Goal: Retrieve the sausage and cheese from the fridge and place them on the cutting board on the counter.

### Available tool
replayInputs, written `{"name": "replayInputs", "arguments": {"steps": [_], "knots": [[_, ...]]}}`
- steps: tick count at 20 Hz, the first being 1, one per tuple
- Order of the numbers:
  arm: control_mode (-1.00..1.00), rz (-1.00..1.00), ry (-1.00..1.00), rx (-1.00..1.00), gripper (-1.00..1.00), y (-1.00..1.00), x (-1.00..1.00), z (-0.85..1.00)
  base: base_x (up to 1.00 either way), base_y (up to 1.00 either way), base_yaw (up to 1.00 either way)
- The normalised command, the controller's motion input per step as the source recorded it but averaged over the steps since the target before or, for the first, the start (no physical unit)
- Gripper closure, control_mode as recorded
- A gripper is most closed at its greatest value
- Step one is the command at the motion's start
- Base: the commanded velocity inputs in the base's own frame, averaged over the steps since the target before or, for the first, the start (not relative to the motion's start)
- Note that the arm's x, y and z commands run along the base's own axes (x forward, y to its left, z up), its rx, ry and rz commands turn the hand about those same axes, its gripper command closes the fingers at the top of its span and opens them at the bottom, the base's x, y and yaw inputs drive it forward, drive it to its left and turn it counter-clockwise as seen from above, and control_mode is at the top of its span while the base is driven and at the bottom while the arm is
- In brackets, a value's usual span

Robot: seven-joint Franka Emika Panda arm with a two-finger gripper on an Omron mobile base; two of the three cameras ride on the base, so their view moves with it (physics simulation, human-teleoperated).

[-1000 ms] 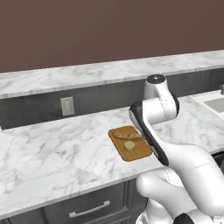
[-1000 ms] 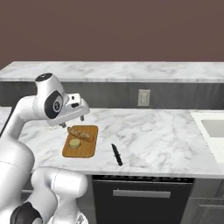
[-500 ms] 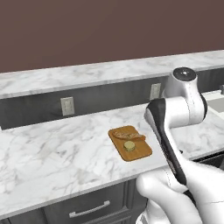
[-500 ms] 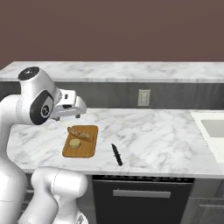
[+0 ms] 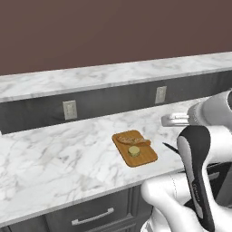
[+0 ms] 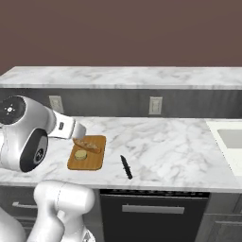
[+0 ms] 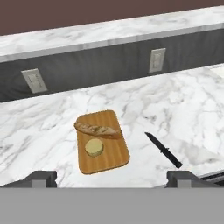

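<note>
Two items lie on the cutting board (image 7: 103,148) on the counter (image 7: 188,109): round cheese (image 7: 94,147) and a tan bread-like piece (image 7: 98,129). Tool (image 7: 112,178) wide, empty. Risk: mistaking sausage for bread.

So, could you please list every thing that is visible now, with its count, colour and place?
cutting board: one, orange-brown wood, flat on the counter near its front edge.
cheese: one, yellowish-tan round puck, on the cutting board, nearer the front.
bread-like piece: one, long and tan-brown, lying across the far part of the cutting board, beside the cheese.
knife: one, black, flat on the counter beside the board, apart from it.
counter: one, white marble with grey veins.
ledge: one, white marble, raised on the back wall.
outlets: two, pale, on the dark grey back wall.
sink: one, pale, at the right end of the counter.
gripper: one, dark tips, open, above the counter's front edge, holding nothing.
</note>
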Motion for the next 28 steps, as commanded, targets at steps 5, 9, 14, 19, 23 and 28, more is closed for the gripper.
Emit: {"name": "replayInputs", "arguments": {"steps": [5,9,14,19,23,28], "knots": [[-1.0,-0.17,0.01,0.1,-1.0,-0.03,-0.25,0.85,0.0,0.0,0.0],[-1.0,-0.15,0.07,0.0,-1.0,0.0,-0.35,0.61,0.0,0.0,0.0],[-1.0,-0.01,0.0,0.0,-1.0,-0.01,-0.42,0.02,0.0,0.0,0.0],[-1.0,0.0,-0.06,0.0,-1.0,0.0,-0.38,-0.19,0.0,0.0,0.0],[-1.0,0.0,-0.01,0.0,-1.0,0.0,-0.17,-0.23,0.0,0.0,0.0],[1.0,0.0,0.0,0.0,-1.0,0.0,0.0,0.0,-0.02,-0.03,0.0]]}}
